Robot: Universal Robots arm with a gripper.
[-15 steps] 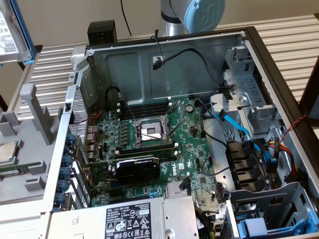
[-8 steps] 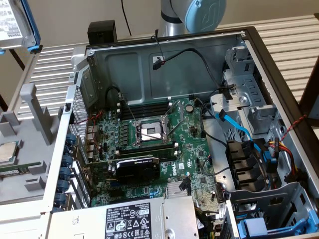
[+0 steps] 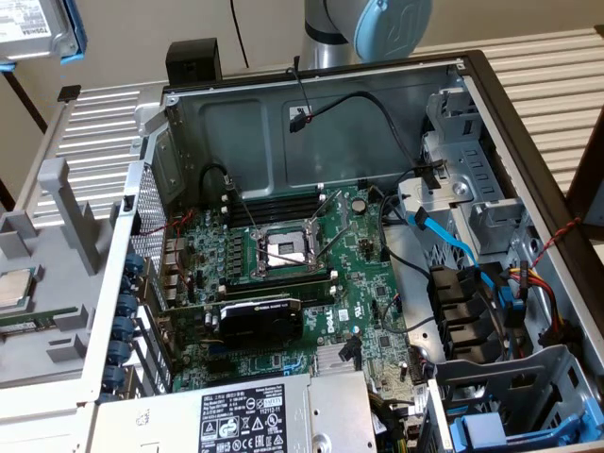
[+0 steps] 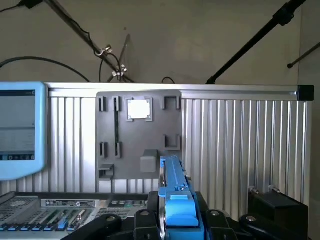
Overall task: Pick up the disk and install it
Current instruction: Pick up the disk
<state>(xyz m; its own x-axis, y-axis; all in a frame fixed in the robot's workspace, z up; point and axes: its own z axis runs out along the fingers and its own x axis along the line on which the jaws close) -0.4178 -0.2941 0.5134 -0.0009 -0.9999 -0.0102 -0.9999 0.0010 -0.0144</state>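
The disk [image 3: 28,26], silver-grey with a white label and blue rails, hangs high at the exterior view's far left corner, above the table and well outside the computer case [image 3: 311,123]. In the wrist view its blue rail [image 4: 175,192] stands edge-on between the black fingers [image 4: 144,220] of my gripper [image 4: 177,222], which is shut on the disk.
The open case shows the motherboard [image 3: 283,274], the power-supply box [image 3: 245,415] at the front and metal drive cages [image 3: 472,198] with loose cables on the exterior view's right. A grey parts tray [image 3: 47,274] holding a small silver chip [image 4: 138,109] lies on the ribbed table beside the case.
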